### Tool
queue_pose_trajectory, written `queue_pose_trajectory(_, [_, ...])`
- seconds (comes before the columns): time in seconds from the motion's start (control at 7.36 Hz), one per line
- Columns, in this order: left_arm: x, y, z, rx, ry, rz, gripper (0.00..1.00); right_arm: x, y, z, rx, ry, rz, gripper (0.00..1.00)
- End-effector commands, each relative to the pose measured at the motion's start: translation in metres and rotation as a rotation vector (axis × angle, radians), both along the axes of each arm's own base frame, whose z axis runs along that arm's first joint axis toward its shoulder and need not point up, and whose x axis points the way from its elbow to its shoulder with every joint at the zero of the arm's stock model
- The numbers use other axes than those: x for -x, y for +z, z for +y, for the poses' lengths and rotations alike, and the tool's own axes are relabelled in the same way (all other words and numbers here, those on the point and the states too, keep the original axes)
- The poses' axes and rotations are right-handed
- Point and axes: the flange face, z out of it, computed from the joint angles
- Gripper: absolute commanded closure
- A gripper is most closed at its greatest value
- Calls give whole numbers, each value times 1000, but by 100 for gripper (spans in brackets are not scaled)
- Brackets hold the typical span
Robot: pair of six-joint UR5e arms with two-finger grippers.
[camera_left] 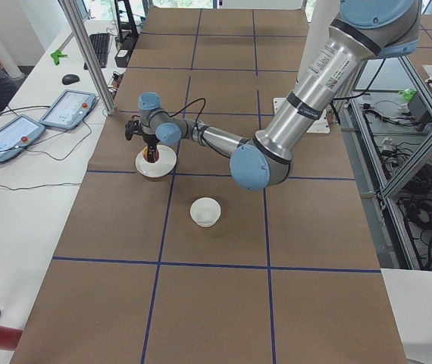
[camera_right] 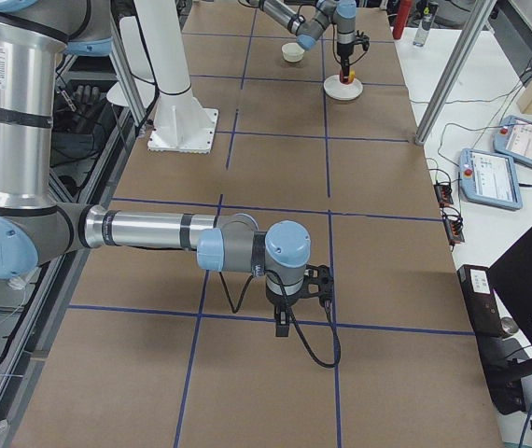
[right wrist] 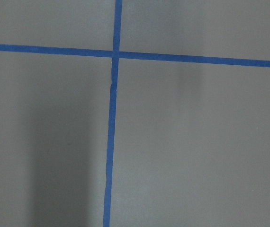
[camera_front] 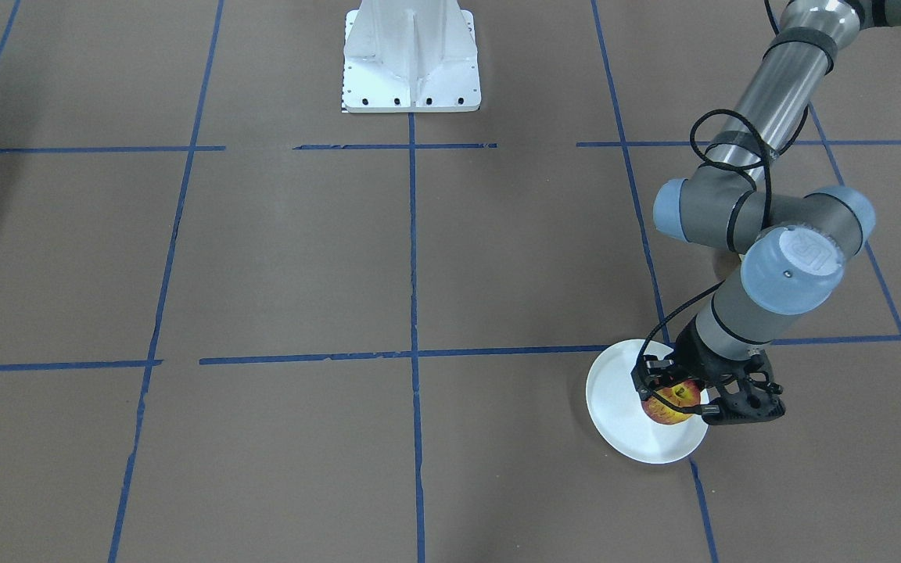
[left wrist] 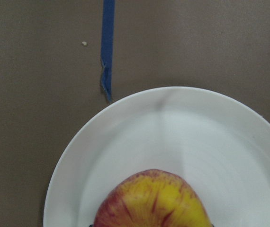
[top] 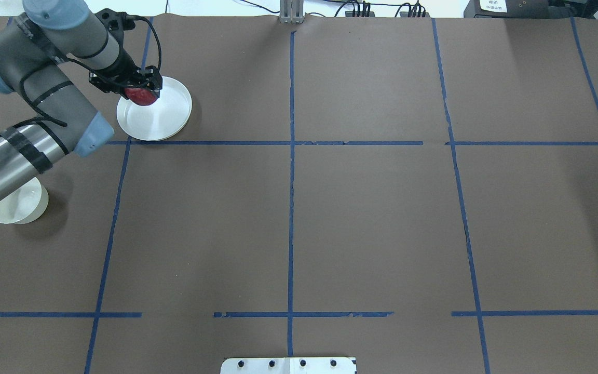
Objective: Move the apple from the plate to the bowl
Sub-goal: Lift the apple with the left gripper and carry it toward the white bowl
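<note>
Apple [camera_front: 671, 407], small, round, red-yellow, is clasped by the black left gripper [camera_front: 679, 399] over the flat white plate [camera_front: 622, 407] (near its rim); a shallow pinch risks a drop.

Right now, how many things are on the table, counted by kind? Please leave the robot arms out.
apple: 1
plate: 1
bowl: 1
Total: 3
</note>
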Motion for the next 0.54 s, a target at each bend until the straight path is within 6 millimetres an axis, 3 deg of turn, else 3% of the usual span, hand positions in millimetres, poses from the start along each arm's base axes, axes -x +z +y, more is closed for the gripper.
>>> queue_pose_trajectory(0.0, [62, -32, 32, 10, -12, 34, 68, 0, 0, 0, 0, 0, 0, 0])
queue_pose_trajectory(0.14, [89, -31, 68, -32, -7, 50, 68, 0, 0, 0, 0, 0, 0, 0])
queue_pose_trajectory(0.41, [140, 8, 145, -79, 59, 8, 68, 0, 0, 0, 0, 0, 0, 0])
